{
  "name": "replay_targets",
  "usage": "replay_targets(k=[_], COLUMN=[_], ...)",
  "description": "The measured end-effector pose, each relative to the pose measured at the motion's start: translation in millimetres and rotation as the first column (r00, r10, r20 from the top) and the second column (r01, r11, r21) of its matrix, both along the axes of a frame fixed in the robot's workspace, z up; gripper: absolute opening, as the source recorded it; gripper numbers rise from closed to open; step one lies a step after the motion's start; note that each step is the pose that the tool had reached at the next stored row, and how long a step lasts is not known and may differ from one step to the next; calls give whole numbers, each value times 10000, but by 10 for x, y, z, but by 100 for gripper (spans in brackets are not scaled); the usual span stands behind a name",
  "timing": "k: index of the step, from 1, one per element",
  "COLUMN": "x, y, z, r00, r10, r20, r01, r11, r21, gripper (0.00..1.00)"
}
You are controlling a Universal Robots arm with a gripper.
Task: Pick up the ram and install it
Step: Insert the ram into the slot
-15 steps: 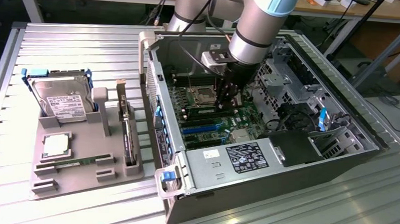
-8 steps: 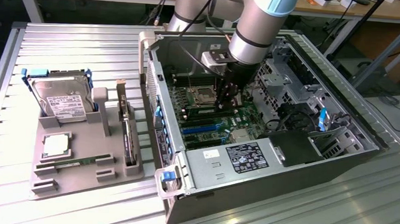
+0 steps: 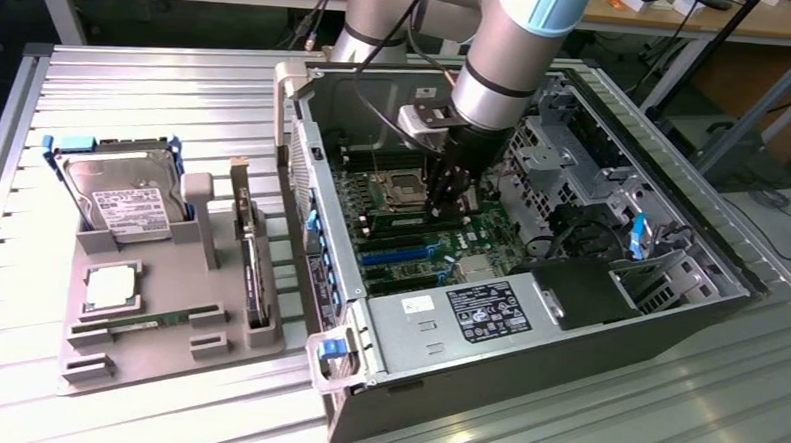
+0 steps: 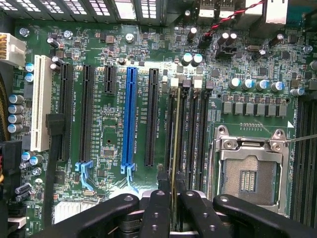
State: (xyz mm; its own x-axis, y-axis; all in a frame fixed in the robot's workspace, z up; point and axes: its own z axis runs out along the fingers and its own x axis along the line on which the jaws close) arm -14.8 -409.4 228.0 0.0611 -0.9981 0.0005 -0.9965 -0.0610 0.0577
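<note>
Tool (image 4: 174, 199) grips the ram (image 4: 175, 139) — edge-on between its jaws

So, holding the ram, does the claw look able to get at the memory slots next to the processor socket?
Probably yes: the claw holds the ram edge-on, lined up along the memory slots. The case is open, and nothing shows between stick and slots.

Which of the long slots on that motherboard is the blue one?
The blue slot lies between two black slots; every other long slot is black, except one white slot.
</note>
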Motion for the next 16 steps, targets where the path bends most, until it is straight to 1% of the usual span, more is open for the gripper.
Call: replay_targets(k=[2, 6, 7, 8, 10, 12, 13, 14, 15, 16], x=[3, 4, 4, 4, 3, 4, 3, 3, 5, 4], y=[0, 0, 0, 0, 0, 0, 0, -1, -1, -2], z=[27, 28, 28, 26, 26, 25, 22, 16, 0, -1], r00=[10000, 10000, 10000, 10000, 10000, 10000, 9999, 9999, 9997, 9997], r10=[1, 12, 13, 13, 16, 18, 16, 15, 23, 28], r20=[-60, -66, -59, -25, 84, 97, 128, 171, 240, 236], r01=[-1, -12, -13, -13, -16, -18, -16, -15, -23, -27], r11=[10000, 10000, 10000, 10000, 10000, 10000, 10000, 10000, 10000, 10000], r21=[1, 0, -1, 0, -1, -1, -2, -4, -6, -9], gripper=[14, 14, 14, 14, 14, 14, 14, 14, 14, 14])
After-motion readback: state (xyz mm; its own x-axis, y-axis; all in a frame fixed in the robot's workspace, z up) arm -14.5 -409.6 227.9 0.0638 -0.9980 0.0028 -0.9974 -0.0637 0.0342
